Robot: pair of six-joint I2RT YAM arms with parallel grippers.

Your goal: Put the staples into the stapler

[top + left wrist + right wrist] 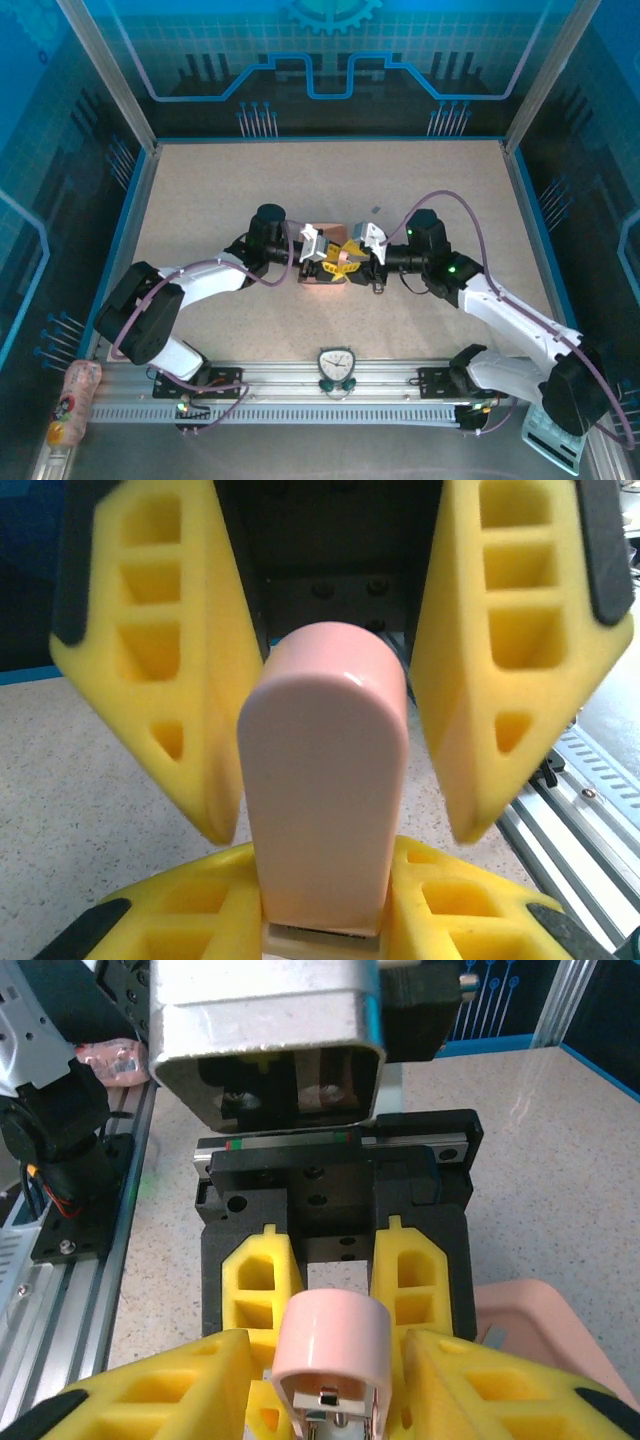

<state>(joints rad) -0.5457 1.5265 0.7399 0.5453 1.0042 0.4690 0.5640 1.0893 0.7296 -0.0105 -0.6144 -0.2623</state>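
The speckled, sandy worktop (200, 200) holds a smooth pink tray (545, 1315). The left gripper (322, 865), with chunky yellow fingers full of holes, is squeezed onto the smooth pink stapler (325, 780). The stapler stretches from one gripper to the other, its round end toward the right gripper (330, 1345), whose fingers stand apart beside it. A tiny grey strip of staples (491, 1336) lies in the tray.

Left wrist: stapler (325, 780) base runs off the bottom edge. Right wrist: pink tray (540, 1330) clipped by right and bottom edges; grey sliver (493, 1335) on it too small to identify.
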